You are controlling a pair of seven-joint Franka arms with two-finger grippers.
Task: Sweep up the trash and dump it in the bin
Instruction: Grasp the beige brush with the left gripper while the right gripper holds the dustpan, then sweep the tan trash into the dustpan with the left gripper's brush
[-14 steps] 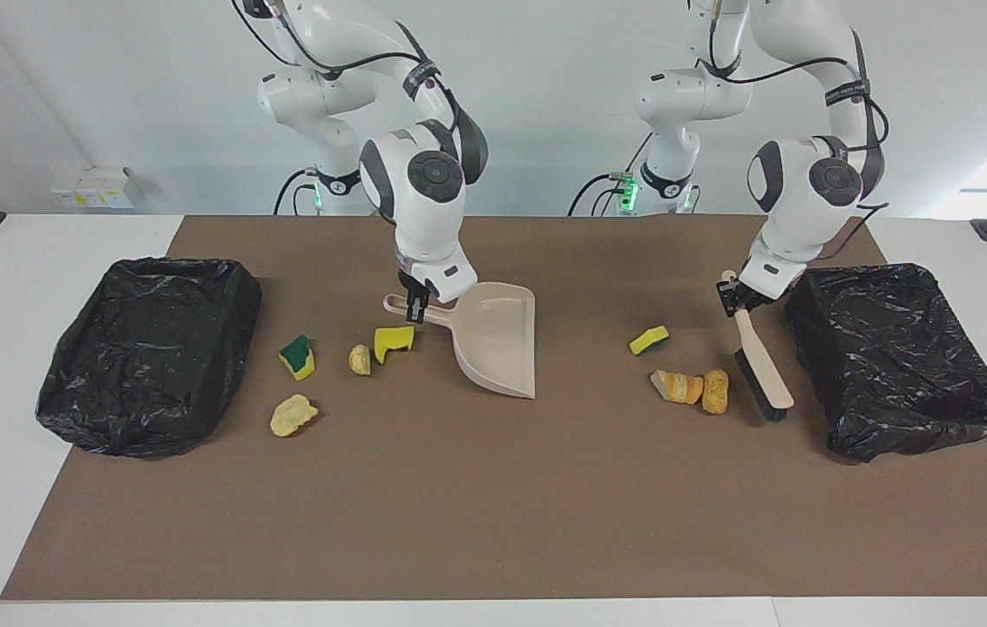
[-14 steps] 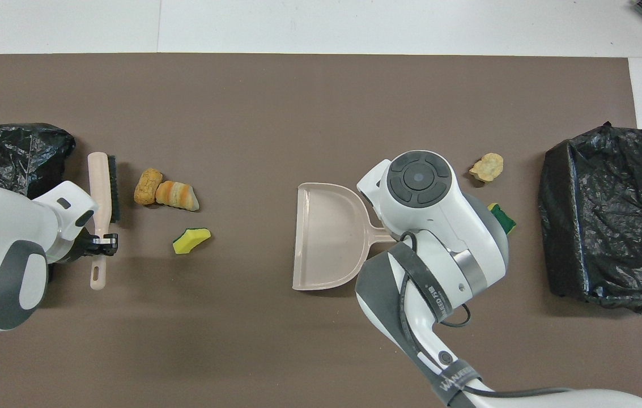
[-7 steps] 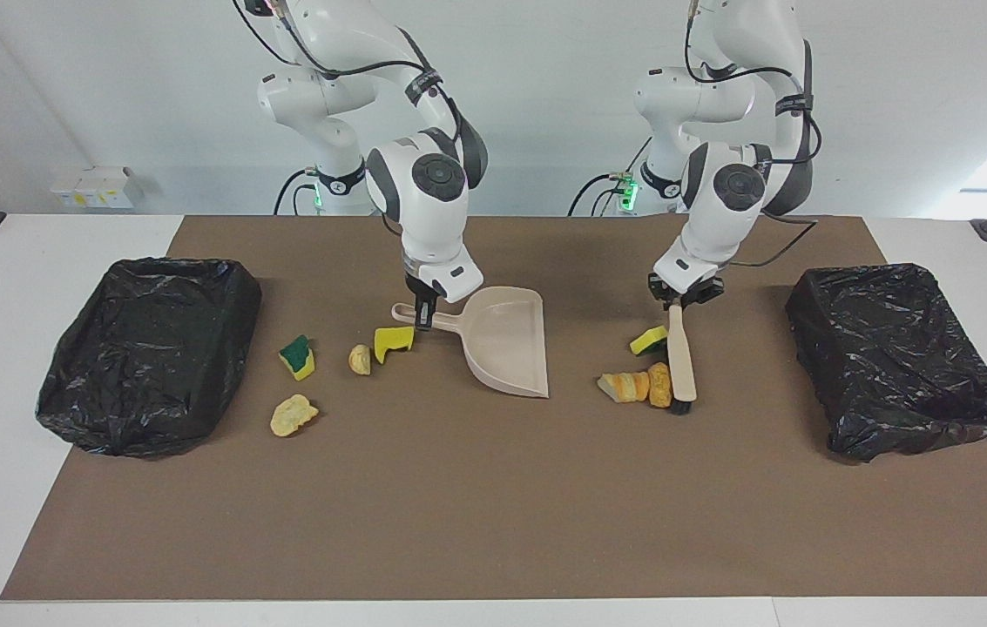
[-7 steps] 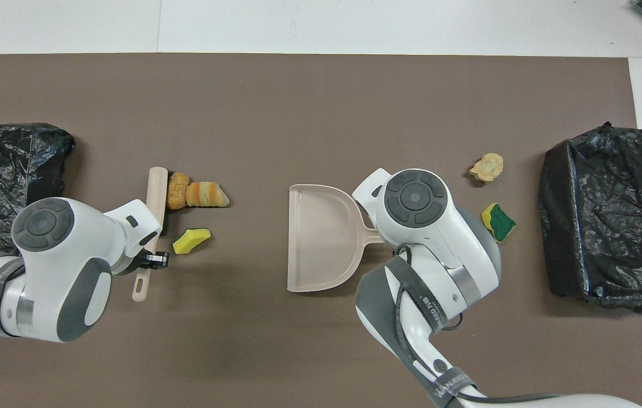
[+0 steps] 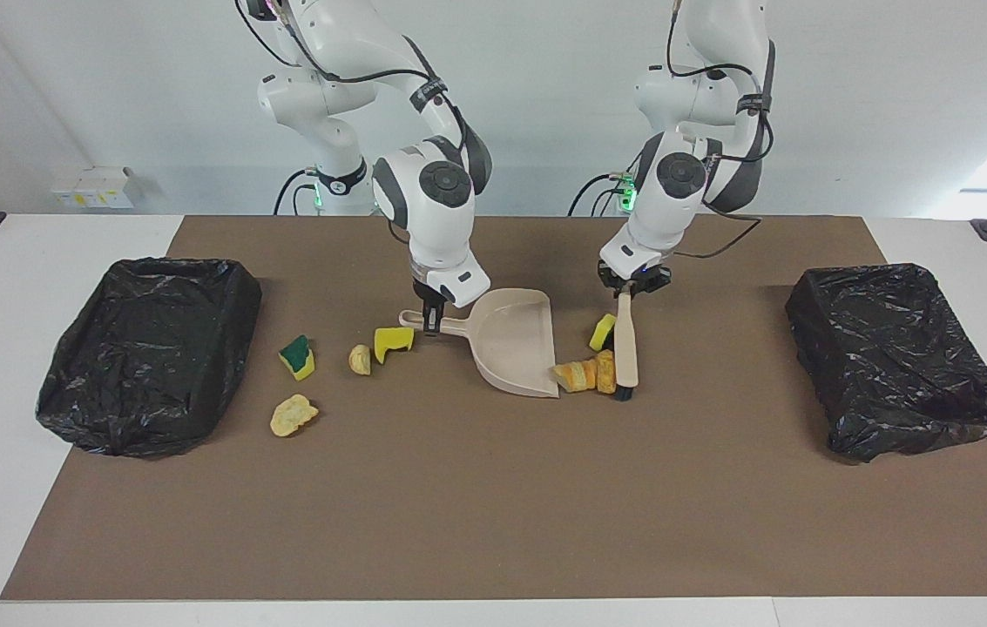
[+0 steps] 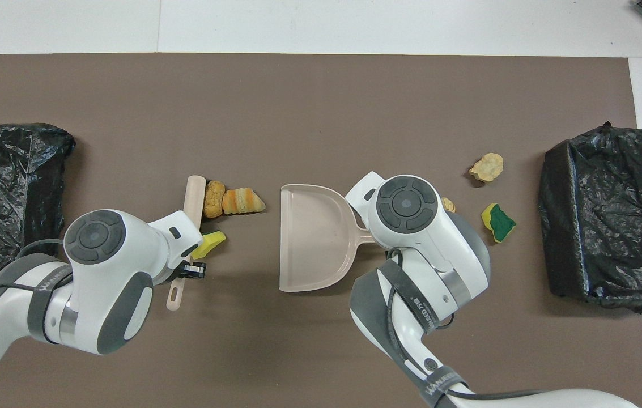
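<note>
My right gripper (image 5: 432,319) is shut on the handle of the beige dustpan (image 5: 515,344), whose open edge rests on the mat. My left gripper (image 5: 632,291) is shut on the handle of the wooden brush (image 5: 625,350). The brush bristles push two orange bread lumps (image 5: 584,375) toward the dustpan's lip. A yellow-green sponge piece (image 5: 602,331) lies beside the brush. In the overhead view the brush (image 6: 191,198), the lumps (image 6: 233,200), the sponge (image 6: 210,243) and the dustpan (image 6: 309,238) show; the right wrist hides the right gripper.
More trash lies toward the right arm's end: a yellow sponge piece (image 5: 393,341), a tan lump (image 5: 360,359), a green sponge piece (image 5: 297,357) and a tan lump (image 5: 293,415). Black-lined bins stand at both ends (image 5: 149,340) (image 5: 898,361).
The left arm swept the brush from beside its bin toward the table's middle, pushing the bread lumps and the sponge piece toward the dustpan. The right arm shifted the dustpan slightly toward them.
</note>
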